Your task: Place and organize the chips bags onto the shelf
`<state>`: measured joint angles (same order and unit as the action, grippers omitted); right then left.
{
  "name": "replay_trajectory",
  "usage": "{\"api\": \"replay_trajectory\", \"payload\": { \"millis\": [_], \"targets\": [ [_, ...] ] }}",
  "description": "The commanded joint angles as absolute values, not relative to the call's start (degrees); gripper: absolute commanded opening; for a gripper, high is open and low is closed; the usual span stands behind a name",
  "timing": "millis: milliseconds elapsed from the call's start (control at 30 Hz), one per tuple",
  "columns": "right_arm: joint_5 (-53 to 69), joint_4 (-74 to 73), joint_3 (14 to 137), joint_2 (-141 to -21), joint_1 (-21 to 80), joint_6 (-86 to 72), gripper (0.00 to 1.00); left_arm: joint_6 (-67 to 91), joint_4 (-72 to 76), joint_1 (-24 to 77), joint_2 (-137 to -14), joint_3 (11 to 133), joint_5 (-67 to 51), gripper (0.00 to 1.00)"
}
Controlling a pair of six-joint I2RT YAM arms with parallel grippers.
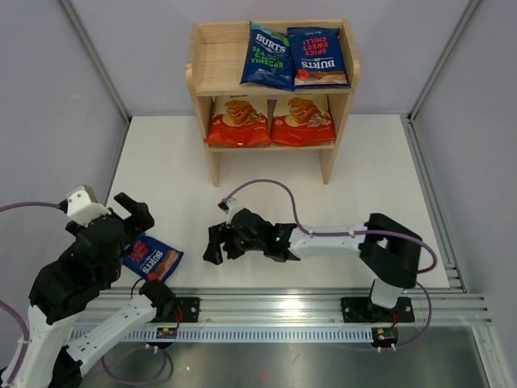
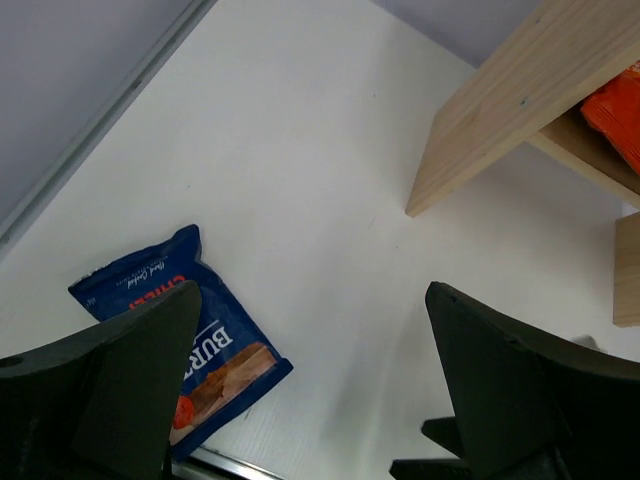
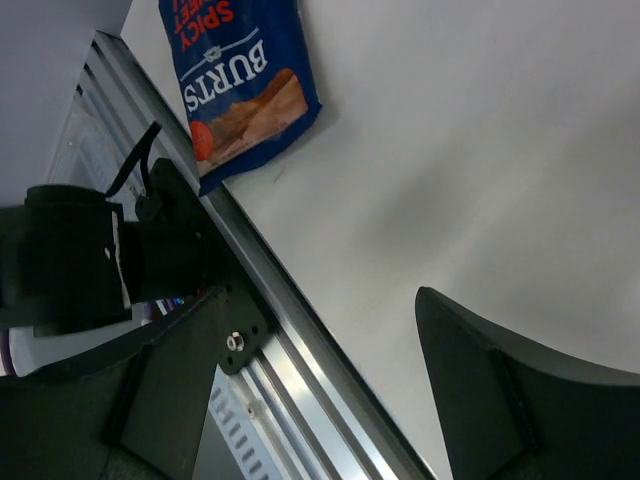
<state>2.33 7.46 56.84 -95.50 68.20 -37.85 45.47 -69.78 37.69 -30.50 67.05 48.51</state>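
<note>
The wooden shelf [image 1: 208, 66] stands at the table's back. Its top tier holds a green-lettered Burts bag [image 1: 267, 56] and a red-accented Burts bag [image 1: 319, 56]. Its lower tier holds two Cassava Chips bags [image 1: 237, 121] [image 1: 303, 121]. A third Burts bag [image 1: 153, 259], red-accented, lies flat near the front left edge; it also shows in the left wrist view [image 2: 160, 265] and the right wrist view [image 3: 240, 80]. My left gripper [image 1: 136, 212] [image 2: 313, 292] is open and empty, high above the table. My right gripper [image 1: 209, 245] [image 3: 300, 340] is open and empty, to the bag's right.
An aluminium rail [image 1: 283, 307] runs along the table's front edge with both arm bases on it. The shelf's side panel [image 2: 520, 110] and an orange bag corner [image 2: 615, 110] show in the left wrist view. Grey walls close in the sides.
</note>
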Motion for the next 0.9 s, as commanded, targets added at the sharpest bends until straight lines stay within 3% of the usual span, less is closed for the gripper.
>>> {"api": "replay_trajectory", "payload": {
  "millis": [0, 167, 333, 867],
  "targets": [
    [10.8, 18.5, 66.5, -105.8, 68.1, -39.2, 0.82, 35.4, -61.6, 37.5, -25.9, 64.2, 46.8, 0.99],
    [14.3, 12.0, 83.8, -123.0, 66.9, -38.2, 0.75, 31.0, -58.1, 37.6, -20.4, 60.1, 44.4, 0.99],
    [17.7, 9.1, 93.1, -131.2, 65.2, -40.7, 0.66, 28.8, -57.6, 37.6, -18.9, 57.5, 46.1, 0.99],
    [29.5, 14.2, 97.5, -142.2, 65.0, -49.6, 0.33, 28.6, -54.6, 37.6, -17.5, 53.8, 41.8, 0.99]
  ]
}}
